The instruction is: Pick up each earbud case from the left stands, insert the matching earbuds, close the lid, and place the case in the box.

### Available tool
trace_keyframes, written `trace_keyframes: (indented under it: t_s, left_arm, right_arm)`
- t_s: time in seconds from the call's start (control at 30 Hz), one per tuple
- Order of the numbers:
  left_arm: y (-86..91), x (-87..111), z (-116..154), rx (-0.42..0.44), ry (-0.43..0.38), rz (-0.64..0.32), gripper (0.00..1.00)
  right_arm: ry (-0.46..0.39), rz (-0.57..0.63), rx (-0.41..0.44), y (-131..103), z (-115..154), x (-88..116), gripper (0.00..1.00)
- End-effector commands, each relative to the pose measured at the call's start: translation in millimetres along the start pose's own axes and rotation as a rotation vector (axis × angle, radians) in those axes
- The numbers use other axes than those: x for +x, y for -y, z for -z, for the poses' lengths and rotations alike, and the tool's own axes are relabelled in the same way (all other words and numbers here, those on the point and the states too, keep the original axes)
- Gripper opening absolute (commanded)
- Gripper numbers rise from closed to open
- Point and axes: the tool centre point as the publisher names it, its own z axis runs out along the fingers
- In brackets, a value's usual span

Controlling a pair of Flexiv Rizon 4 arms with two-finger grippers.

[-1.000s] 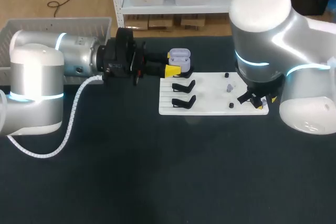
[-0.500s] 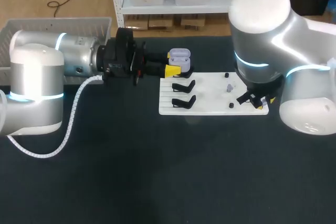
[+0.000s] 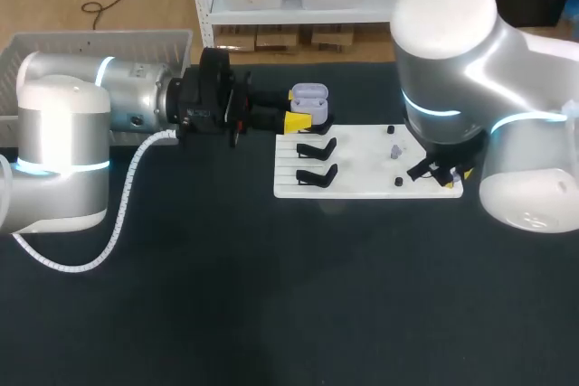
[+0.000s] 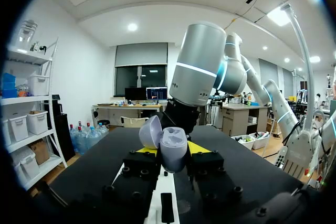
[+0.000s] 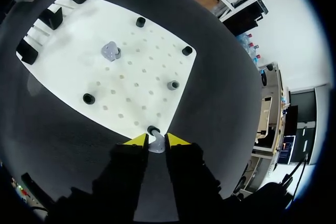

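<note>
Lilac case [image 3: 308, 95] clamped in level left tool [image 4: 172, 153] — right tool [image 5: 156, 140], pointing down, pinches an earbud [image 5: 156, 145].

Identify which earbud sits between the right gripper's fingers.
The earbud at a corner of the white board, within the right gripper; the other earbud stands mid-board.

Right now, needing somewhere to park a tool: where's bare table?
Bare: the table on the robot's side of the white board. Crowded: stands, pegs, right gripper on an earbud, left gripper holding the case.
</note>
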Motion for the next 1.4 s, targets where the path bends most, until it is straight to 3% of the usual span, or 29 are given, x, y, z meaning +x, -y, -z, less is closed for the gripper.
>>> trace_keyframes:
  t_s: [0.03,0.2,0.37,0.67,0.8,1.07,1.2,1.4]
  left_arm:
    - [0.3,0.8,0.2,-0.001,0.002,-0.002,0.00]
    - [0.3,0.8,0.2,-0.001,0.002,-0.002,0.00]
    - [0.3,0.8,0.2,-0.001,0.002,-0.002,0.00]
    - [0.3,0.8,0.2,-0.001,0.002,-0.002,0.00]
    - [0.3,0.8,0.2,-0.001,0.002,-0.002,0.00]
    - [0.3,0.8,0.2,-0.001,0.002,-0.002,0.00]
    - [0.3,0.8,0.2,-0.001,0.002,-0.002,0.00]
    - [0.3,0.8,0.2,-0.001,0.002,-0.002,0.00]
  right_arm:
    - [0.002,-0.002,0.008,-0.4,-1.2,2.0,0.25]
    - [0.000,-0.001,0.015,-0.1,-1.2,2.3,0.24]
    - [0.003,-0.001,0.019,0.9,-0.8,2.6,0.00]
    - [0.015,-0.006,0.030,1.8,13.3,3.7,0.00]
    - [0.025,-0.020,0.031,4.2,37.5,3.1,0.00]
    - [-0.035,-0.079,-0.046,2.9,112.4,3.3,0.00]
    - [-0.104,-0.106,-0.109,-8.7,150.4,5.6,0.00]
    - [-0.145,-0.114,-0.099,-30.8,189.4,5.8,0.00]
